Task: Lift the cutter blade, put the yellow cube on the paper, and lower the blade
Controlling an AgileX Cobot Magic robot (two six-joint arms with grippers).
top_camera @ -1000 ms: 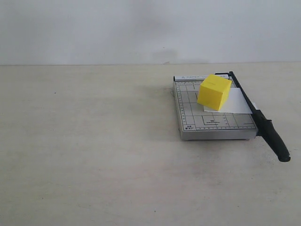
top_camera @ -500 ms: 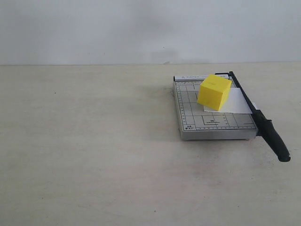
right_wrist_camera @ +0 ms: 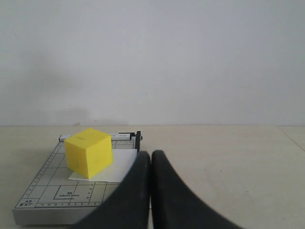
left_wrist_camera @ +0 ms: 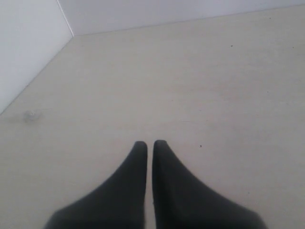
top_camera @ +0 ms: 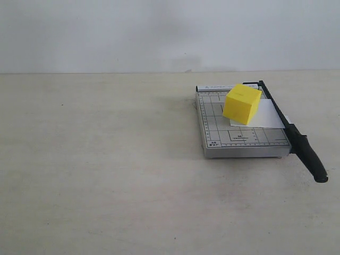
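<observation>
The yellow cube (top_camera: 242,103) rests on the white paper (top_camera: 264,117), which lies on the grey gridded trimmer board (top_camera: 223,139). The cutter blade (top_camera: 279,114) lies flat along the board's right edge, its thick black handle (top_camera: 312,159) jutting past the front. Neither arm appears in the exterior view. In the right wrist view my right gripper (right_wrist_camera: 151,154) is shut and empty, held back from the board with the yellow cube (right_wrist_camera: 89,151), the paper (right_wrist_camera: 118,167) and the blade's hinge end (right_wrist_camera: 137,140) ahead of it. My left gripper (left_wrist_camera: 149,144) is shut and empty over bare table.
The pale tabletop (top_camera: 106,159) spreads wide to the left of the trimmer. A white wall (top_camera: 159,32) closes the back. In the left wrist view a wall corner (left_wrist_camera: 66,28) borders the table.
</observation>
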